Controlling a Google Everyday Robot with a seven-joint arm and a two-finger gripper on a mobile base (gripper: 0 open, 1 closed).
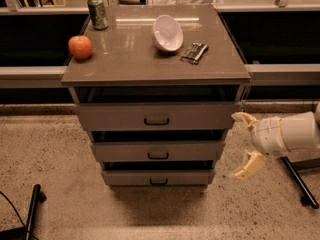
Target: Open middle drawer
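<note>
The middle drawer (158,151) is the second of three taupe-grey fronts in the cabinet, with a small dark loop handle (158,155) at its centre. It stands about level with the fronts above and below it. My gripper (247,141) is to the right of the cabinet, at the height of the middle drawer and clear of it. Its two cream fingers are spread apart, one up (244,118) and one down (248,165), and hold nothing.
On the cabinet top (130,59) are a red apple (80,47), a green can (97,5), a tilted white bowl (167,32) and a small dark packet (194,52). Top drawer (156,117) and bottom drawer (158,178) flank the middle one. A dark stand leg (299,181) lies on the floor at right, another (33,209) at left.
</note>
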